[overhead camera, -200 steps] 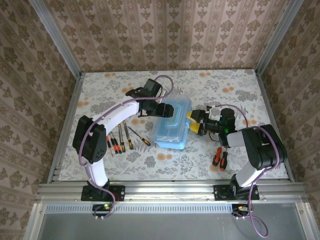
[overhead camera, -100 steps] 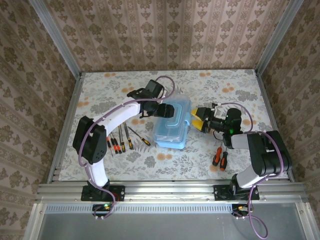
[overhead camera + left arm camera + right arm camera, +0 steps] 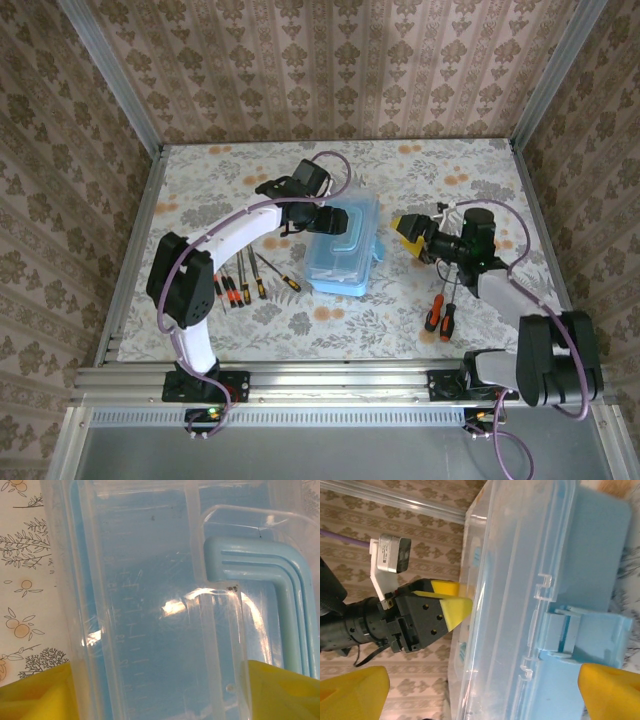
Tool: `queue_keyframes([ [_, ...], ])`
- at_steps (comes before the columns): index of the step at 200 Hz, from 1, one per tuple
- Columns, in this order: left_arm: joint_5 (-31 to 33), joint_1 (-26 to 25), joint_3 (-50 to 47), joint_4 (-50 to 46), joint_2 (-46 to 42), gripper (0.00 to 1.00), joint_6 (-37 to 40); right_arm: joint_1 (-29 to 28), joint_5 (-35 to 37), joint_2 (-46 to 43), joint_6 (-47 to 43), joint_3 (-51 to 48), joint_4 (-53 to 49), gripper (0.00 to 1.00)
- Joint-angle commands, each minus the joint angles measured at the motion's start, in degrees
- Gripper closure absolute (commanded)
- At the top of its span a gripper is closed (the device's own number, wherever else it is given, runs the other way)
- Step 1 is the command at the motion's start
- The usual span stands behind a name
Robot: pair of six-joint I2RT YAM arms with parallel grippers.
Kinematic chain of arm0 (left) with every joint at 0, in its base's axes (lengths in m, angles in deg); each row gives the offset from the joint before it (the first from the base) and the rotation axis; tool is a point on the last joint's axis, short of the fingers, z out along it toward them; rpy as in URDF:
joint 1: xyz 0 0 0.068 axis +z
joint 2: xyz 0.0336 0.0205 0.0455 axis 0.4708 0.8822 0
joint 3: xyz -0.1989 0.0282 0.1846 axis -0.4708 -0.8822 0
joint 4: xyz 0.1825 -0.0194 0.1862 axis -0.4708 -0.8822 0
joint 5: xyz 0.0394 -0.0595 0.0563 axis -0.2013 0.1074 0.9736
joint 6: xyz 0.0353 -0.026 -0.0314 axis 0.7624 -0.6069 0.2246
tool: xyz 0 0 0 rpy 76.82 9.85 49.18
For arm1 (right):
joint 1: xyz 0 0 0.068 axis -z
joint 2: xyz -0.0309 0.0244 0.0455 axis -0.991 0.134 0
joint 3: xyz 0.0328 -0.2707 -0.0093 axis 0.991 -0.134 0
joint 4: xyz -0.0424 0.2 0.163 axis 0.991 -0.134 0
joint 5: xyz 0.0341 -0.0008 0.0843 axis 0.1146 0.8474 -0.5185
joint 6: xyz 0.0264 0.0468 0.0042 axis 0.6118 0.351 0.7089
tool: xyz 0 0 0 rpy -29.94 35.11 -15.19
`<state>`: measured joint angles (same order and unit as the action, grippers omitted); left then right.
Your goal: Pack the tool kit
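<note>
Screwdrivers with orange-and-black handles lie in a loose row at the left of the floral table, their tips too thin to make out. Your left gripper is partly open, its yellow pads clasping the clear lid of the light-blue translucent case mid-table. Moulded scale marks on the lid are too faint to read. Your right gripper gapes wide and empty near the case's right side, with two more screwdrivers lying toward the near edge.

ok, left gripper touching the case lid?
Touching. Right wrist view: the left gripper straddles the edge of the clear lid, one yellow pad flat against it.
</note>
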<state>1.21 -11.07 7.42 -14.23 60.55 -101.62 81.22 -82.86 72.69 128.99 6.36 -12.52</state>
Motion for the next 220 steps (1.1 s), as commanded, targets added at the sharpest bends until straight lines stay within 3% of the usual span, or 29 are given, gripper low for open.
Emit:
queue_keyframes([
  [1, 4.36, 0.14, -1.5, -8.83, 3.74, 0.31, -0.21, 0.29, 6.93, -2.3, -9.47, 2.71, -16.06, 0.03],
  [147, 5.24, -5.2, 8.7, -11.65, 8.28, 0.31, -2.3, -0.24, 9.16, 1.19, -10.43, 2.28, -16.19, 0.04],
  [220, 4.21, -7.37, 21.61, -14.97, 16.33, 0.27, -1.74, -0.15, 11.64, -0.14, -11.89, 2.9, -18.67, 0.04],
])
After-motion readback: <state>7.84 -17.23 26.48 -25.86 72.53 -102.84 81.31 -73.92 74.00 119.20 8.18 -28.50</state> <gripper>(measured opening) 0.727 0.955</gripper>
